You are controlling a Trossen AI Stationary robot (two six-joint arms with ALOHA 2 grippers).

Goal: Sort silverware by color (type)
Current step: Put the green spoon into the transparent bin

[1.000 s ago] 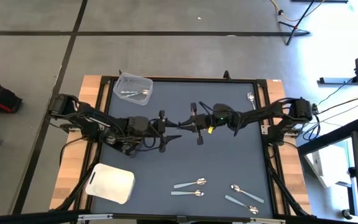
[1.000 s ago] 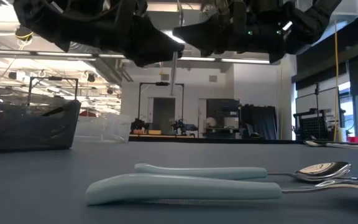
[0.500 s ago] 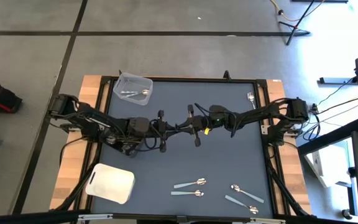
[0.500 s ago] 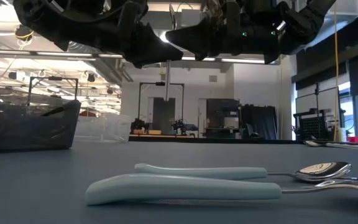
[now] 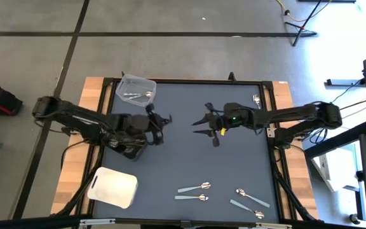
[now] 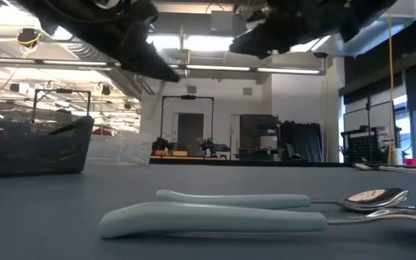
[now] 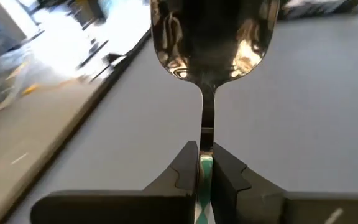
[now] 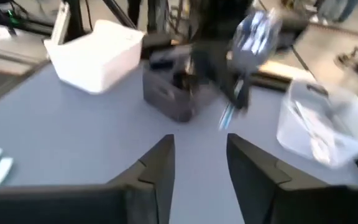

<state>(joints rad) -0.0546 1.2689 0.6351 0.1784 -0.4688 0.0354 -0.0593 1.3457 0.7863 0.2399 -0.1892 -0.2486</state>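
My left gripper [image 7: 205, 155] is shut on a spoon [image 7: 210, 37] with a shiny bowl and a pale teal handle, held above the table's middle left [image 5: 159, 123]. My right gripper [image 8: 197, 162] stands open and empty to the right of it [image 5: 201, 126], facing it. A clear tub [image 5: 135, 89] at the far left holds silver spoons [image 5: 138, 95]. Several teal-handled spoons [image 5: 196, 187] lie flat near the front edge, and one spoon [image 5: 257, 100] lies at the far right. A white tray [image 5: 113, 186] sits at the near left. My left gripper pinches the spoon between its two fingers [image 7: 188, 165] where the teal handle meets the metal neck [image 7: 206, 163]. The neck and bowl stick up from the fingers, crosswise to them. The spoon is lifted clear of the table, with its bowl [image 8: 253, 31] higher than its handle.
Two teal-handled spoons [image 6: 215, 217] lie close in front of the low camera. The dark mat [image 5: 234, 172] has bare room between the arms and the near spoons. Wooden strips [image 5: 75, 165] edge the table at left and right.
The spoon has passed from my right gripper to my left. The left gripper shut on it while the right still held it; then the right opened and let go. The two have drawn apart, the left toward the table's left with the spoon, the right toward the right.
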